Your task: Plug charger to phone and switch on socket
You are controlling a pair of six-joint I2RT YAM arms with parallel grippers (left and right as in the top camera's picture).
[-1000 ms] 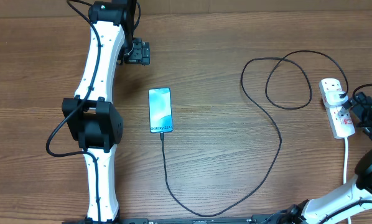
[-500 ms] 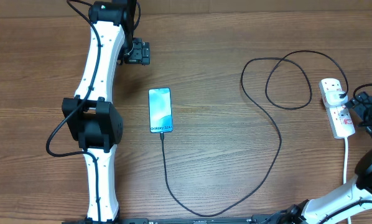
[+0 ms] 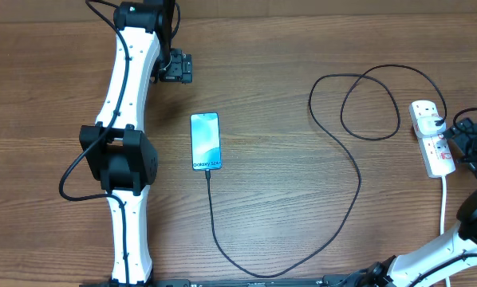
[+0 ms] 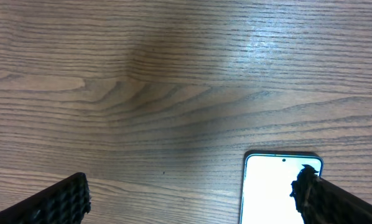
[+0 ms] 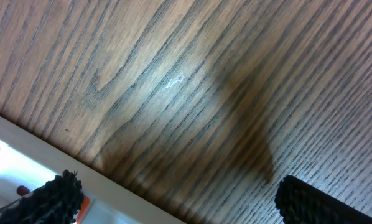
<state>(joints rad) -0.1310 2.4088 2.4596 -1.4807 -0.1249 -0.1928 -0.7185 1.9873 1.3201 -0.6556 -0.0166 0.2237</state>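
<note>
phone [image 3: 206,142] | charger [image 3: 358,183] tip seemingly in | socket [image 3: 436,162] partly covered | left gripper [image 3: 183,68], right gripper [image 3: 455,142] released

**Colour key.** You see a brown, straight-grained wooden table [image 3: 286,96] throughout. Between the black, cross-hatched fingers [image 4: 61,202] of the left gripper [image 4: 191,190], the slim rectangular phone [image 4: 267,193] shows a white-lit screen in a dark rim; from overhead it is light blue with dark lettering. Beside the black, knobbly fingers [image 5: 52,196] of the right gripper [image 5: 176,186], the plastic power strip [image 5: 18,158] is white with red-orange switches. The thin charger cable [image 3: 358,179] is black.
</note>
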